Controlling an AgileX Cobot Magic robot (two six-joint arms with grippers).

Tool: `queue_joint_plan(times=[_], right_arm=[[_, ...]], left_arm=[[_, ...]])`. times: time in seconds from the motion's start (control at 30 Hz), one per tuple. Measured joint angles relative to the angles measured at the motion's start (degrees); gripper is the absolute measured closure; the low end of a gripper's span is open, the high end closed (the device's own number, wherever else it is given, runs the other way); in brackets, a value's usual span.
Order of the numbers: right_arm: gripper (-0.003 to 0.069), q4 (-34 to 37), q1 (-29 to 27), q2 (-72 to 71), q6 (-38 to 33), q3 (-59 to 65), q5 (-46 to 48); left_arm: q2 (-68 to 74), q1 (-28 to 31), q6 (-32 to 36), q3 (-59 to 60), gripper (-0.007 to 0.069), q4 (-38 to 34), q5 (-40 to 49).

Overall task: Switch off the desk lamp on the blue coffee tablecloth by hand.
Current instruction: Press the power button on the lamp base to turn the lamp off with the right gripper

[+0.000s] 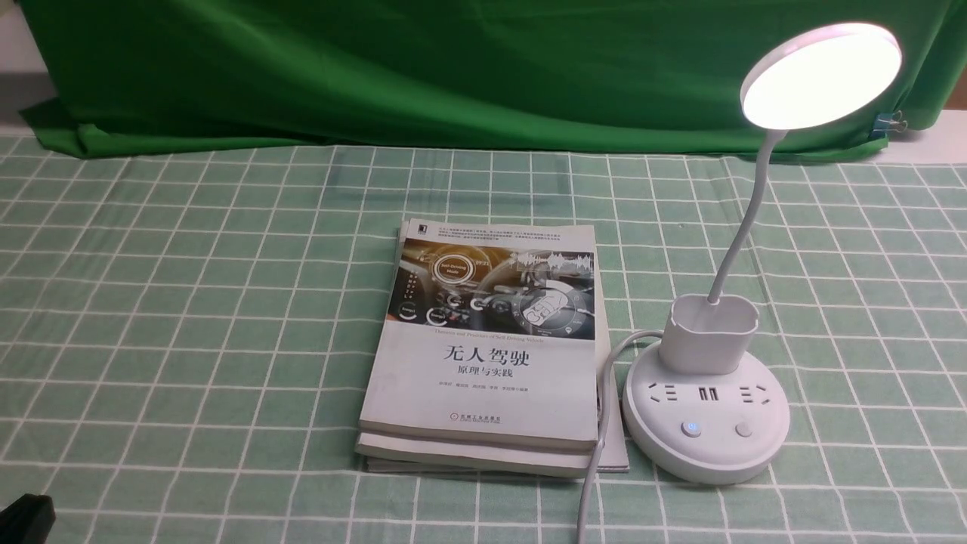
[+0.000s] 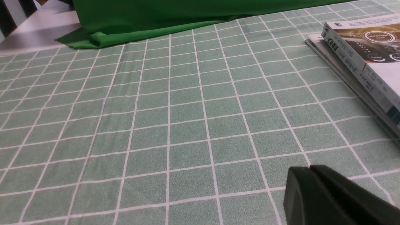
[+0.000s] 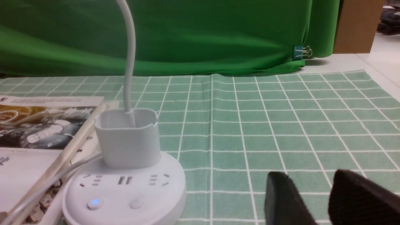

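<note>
Desk lamp (image 1: 706,412) lit, neck (image 1: 736,242) alone in its cup holder (image 1: 710,340); right tool (image 3: 309,184) apart, left tool (image 2: 311,175) seemingly together

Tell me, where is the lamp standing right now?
In the front view, the lamp stands on the right side of the checked cloth, its round base just right of the stacked books.

Lamp (image 1: 710,340): white, lit, upright. Disc head tilted, bendy neck, cup holder, round base with sockets, two buttons, left one glowing blue. Stands on cloth (image 1: 189,302): mint-green, white grid, lying flat.
</note>
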Motion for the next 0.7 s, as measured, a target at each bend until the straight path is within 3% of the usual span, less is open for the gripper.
queue_joint_plan(times=[0.07,0.3,0.57,0.7], right_arm=[[0.042,2.12,0.0,0.0,4.09,0.0,-2.03],[0.042,6.53,0.0,0.0,30.25,0.0,-10.93],[0.044,6.91,0.16,0.0,34.86,0.0,-13.69],[0.0521,7.08,2.31,2.73,29.35,-4.05,-7.09]], left_arm=[[0.0,0.0,0.0,0.0,0.0624,0.0,0.0],[0.0,0.0,0.0,0.0,0.0624,0.0,0.0],[0.0,0.0,0.0,0.0,0.0624,0.0,0.0],[0.0,0.0,0.0,0.0,0.0624,0.0,0.0]])
